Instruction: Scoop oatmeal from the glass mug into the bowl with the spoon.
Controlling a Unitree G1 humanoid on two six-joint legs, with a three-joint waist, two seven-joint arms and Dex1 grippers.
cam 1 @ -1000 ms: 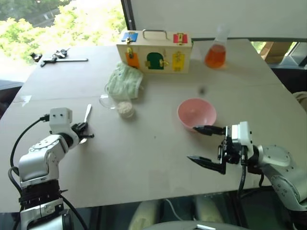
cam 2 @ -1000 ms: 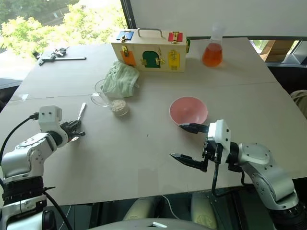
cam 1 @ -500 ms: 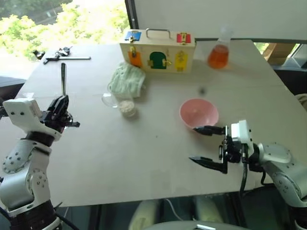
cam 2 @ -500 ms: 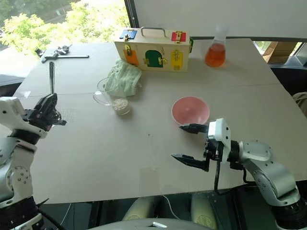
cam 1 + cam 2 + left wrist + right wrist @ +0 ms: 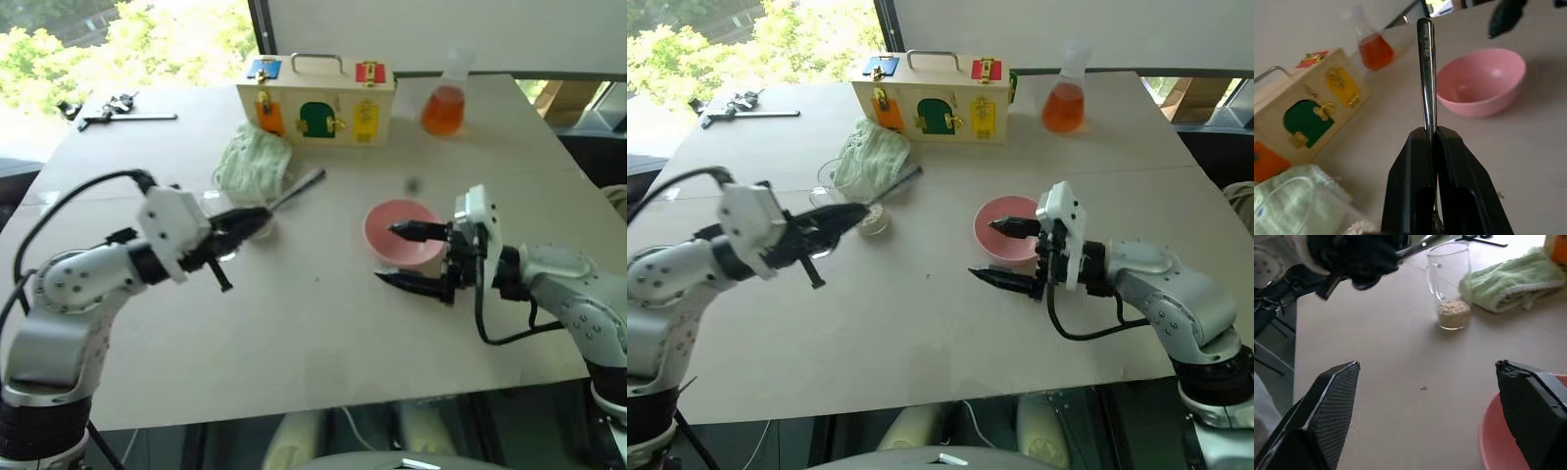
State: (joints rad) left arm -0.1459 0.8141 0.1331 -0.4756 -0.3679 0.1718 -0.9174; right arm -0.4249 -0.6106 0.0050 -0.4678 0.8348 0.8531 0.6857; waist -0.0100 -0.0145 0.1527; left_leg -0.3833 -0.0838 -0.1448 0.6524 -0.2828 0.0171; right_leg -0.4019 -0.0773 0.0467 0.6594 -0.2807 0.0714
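From the head camera, the left gripper (image 5: 240,221) is pinched shut on the spoon (image 5: 294,188), whose free end juts out past the glass mug (image 5: 844,196) toward the middle of the desk (image 5: 313,323), while the right gripper (image 5: 409,257) hangs with fingers spread wide at the near rim of the bowl (image 5: 397,230), holding nothing. The left wrist view shows the spoon's handle end sticking out of the closed fingers (image 5: 1459,191) toward the bowl, which looks empty. The right wrist view shows the oatmeal (image 5: 1453,313) lying in the bottom of the mug beside a green cloth (image 5: 1508,284), so judging from this the spoon is in hand but no scoop has been taken and the whole transfer is left.
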